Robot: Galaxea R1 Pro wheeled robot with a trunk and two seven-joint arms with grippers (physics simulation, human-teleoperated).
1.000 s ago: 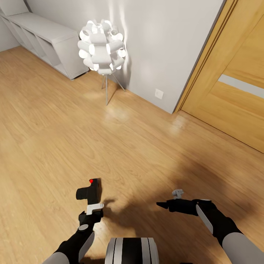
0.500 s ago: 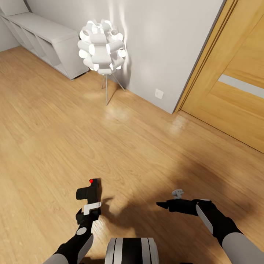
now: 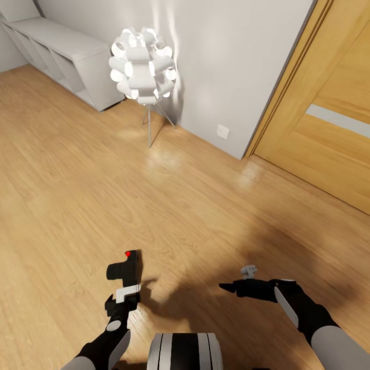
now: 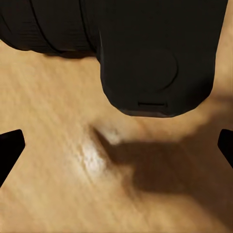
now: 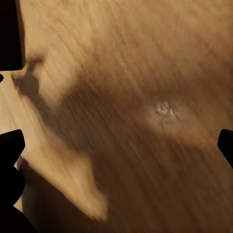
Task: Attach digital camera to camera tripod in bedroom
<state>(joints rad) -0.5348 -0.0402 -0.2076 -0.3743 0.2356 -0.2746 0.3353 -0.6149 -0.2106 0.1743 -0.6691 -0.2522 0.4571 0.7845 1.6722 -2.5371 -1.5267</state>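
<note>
A light wood floor (image 3: pixel 103 195) spreads across the head view, bounded by a grey-white wall (image 3: pixel 231 61) with a small socket plate (image 3: pixel 223 131) near its foot. At the right stands a wooden door (image 3: pixel 334 144) with a pale horizontal strip. Along the far left wall sits a low white shelf unit (image 3: pixel 61 59). Beside it a white ball-cluster lamp (image 3: pixel 143 64) glows on thin legs.

Low in the view, the left gripper (image 3: pixel 123 295) is beneath the digital camera (image 3: pixel 125 267), red dot up; in the left wrist view the camera (image 4: pixel 145 53) sits beyond spread fingertips (image 4: pixel 9 150), so whether the jaws grip it cannot be told. The right gripper (image 3: pixel 237 283) hangs over the floor (image 5: pixel 145 121), jaws wide and empty.
</note>
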